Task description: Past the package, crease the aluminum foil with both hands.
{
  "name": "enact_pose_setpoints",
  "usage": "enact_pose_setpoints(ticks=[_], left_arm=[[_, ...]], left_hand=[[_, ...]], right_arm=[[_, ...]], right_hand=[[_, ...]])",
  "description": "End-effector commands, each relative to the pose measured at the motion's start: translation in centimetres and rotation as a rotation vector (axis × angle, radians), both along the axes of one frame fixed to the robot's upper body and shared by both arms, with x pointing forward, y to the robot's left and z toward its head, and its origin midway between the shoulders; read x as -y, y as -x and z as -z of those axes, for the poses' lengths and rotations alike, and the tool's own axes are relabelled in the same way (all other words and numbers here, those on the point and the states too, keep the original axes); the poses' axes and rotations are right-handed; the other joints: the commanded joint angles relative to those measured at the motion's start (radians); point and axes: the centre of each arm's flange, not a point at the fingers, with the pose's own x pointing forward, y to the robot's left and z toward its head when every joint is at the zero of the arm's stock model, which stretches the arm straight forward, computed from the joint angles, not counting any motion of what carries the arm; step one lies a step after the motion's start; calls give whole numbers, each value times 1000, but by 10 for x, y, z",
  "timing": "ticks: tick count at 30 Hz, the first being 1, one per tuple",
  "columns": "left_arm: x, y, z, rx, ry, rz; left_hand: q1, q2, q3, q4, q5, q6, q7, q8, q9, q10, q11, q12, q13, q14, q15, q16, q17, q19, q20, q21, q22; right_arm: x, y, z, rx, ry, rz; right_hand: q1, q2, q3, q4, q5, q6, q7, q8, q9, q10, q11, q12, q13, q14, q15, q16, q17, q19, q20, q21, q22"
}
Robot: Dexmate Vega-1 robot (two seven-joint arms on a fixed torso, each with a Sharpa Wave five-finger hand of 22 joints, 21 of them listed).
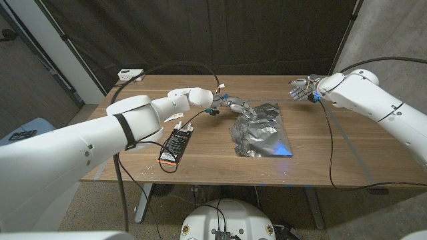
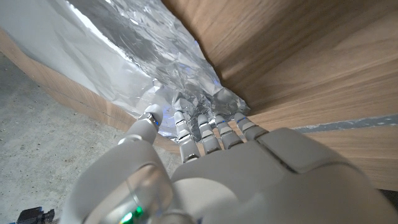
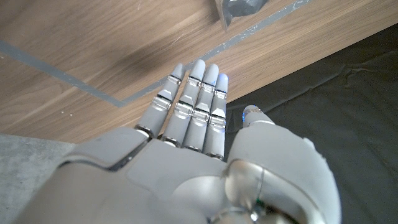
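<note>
A crumpled sheet of aluminum foil [image 1: 261, 133] lies on the wooden table [image 1: 347, 147], right of a black package [image 1: 175, 144]. My left hand [image 1: 233, 105] reaches past the package to the foil's far left corner. In the left wrist view, the left hand [image 2: 205, 155] touches its fingertips and thumb to the crinkled edge of the foil [image 2: 124, 43], which bunches up there. My right hand [image 1: 301, 91] hovers near the table's far right side, apart from the foil. The right hand [image 3: 193, 124] has straight fingers and holds nothing; a corner of the foil [image 3: 239, 7] shows beyond it.
A white box [image 1: 130, 74] sits at the table's far left corner. Black cables run over the table by the package and hang off the right arm. A grey tape line [image 3: 74, 87] crosses the wood. A dark curtain hangs behind the table.
</note>
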Motion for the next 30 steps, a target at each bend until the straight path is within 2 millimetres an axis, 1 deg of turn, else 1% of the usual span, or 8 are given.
enact_pose_setpoints(ticks=[1, 6, 10, 13, 15, 20, 22, 30], left_arm=[[-4, 4, 3, -13, 6, 36], [-6, 5, 3, -10, 10, 46], [-7, 6, 4, -9, 15, 51], [-8, 5, 4, -7, 18, 47], [-10, 5, 4, -7, 24, 43], [-12, 2, 4, 0, 32, 24], [-13, 1, 3, -1, 40, 16], [-16, -1, -7, 14, 60, 7]], left_hand=[[3, -7, 1, -2, 0, 1, 4, 1, 2, 9, 0, 2, 2, 10, -1, 1, 1, 5, 2, 2, 3], [3, -7, 1, -2, 0, 1, 4, 1, 2, 9, -2, 2, 2, 10, -2, 1, 1, 5, 1, 2, 3], [4, -7, 1, -2, -1, 0, 4, 1, 2, 8, 1, 1, 2, 10, -2, 1, 1, 5, 0, 2, 3], [4, -7, 1, -2, -1, 1, 4, 1, 2, 8, 2, 1, 2, 10, -2, 1, 1, 5, 0, 2, 3], [4, -7, 1, -2, -1, 1, 4, 1, 2, 8, -1, 1, 2, 10, -2, 1, 1, 5, 0, 2, 3], [4, -7, 1, -2, -1, 2, 4, 1, 2, 8, 2, 1, 2, 10, -2, 1, 1, 5, 0, 2, 3], [4, -7, 1, -2, -1, 2, 4, 1, 2, 9, -3, 1, 2, 10, -1, 1, 1, 5, 0, 2, 3], [4, -8, 2, -2, -1, 1, 4, 1, 2, 9, 4, 1, 2, 12, -1, 1, 1, 5, 0, 2, 3]], right_arm=[[-20, 8, 3, 55, 119, 29], [-31, 11, 6, 67, 188, 35], [-40, 13, 10, 80, 249, 37], [-43, 13, 13, 87, 261, 28], [-44, 12, 14, 92, 268, 25], [-46, 11, 16, 106, 271, 17], [-46, 11, 16, 104, 271, 16], [-49, 12, 13, 120, 299, 26]], right_hand=[[-11, -1, -2, 6, -3, -2, -14, 3, -1, -6, -11, -5, 0, -4, -5, -4, 3, -7, -3, 2, 3], [-15, -2, -1, 6, -2, -3, -24, 3, -2, -10, -15, -11, -3, -15, -5, -9, 2, -19, -7, -2, 3], [-23, -2, -1, 7, -3, -11, -38, 0, -2, -29, -28, -24, -7, -39, -7, -18, 5, -34, -12, -5, 3], [-26, -2, -2, 6, -2, -16, -46, -2, -2, -31, -31, -28, -9, -56, -10, -22, 9, -48, -14, -9, 3], [-27, -3, -2, 6, -2, -16, -46, -1, -2, -35, -34, -31, -10, -58, -10, -22, 10, -50, -14, -9, 3], [-28, -3, -1, 4, -2, -19, -54, -3, -2, -33, -37, -33, -12, -59, -12, -22, 11, -53, -16, -9, 2], [-28, -3, 0, 4, -2, -19, -53, -2, -3, -31, -37, -33, -13, -60, -13, -22, 10, -53, -16, -8, 2], [-30, -4, 1, 2, -2, -19, -54, -2, -3, -32, -40, -37, -15, -60, -14, -23, 10, -54, -19, -6, 2]])
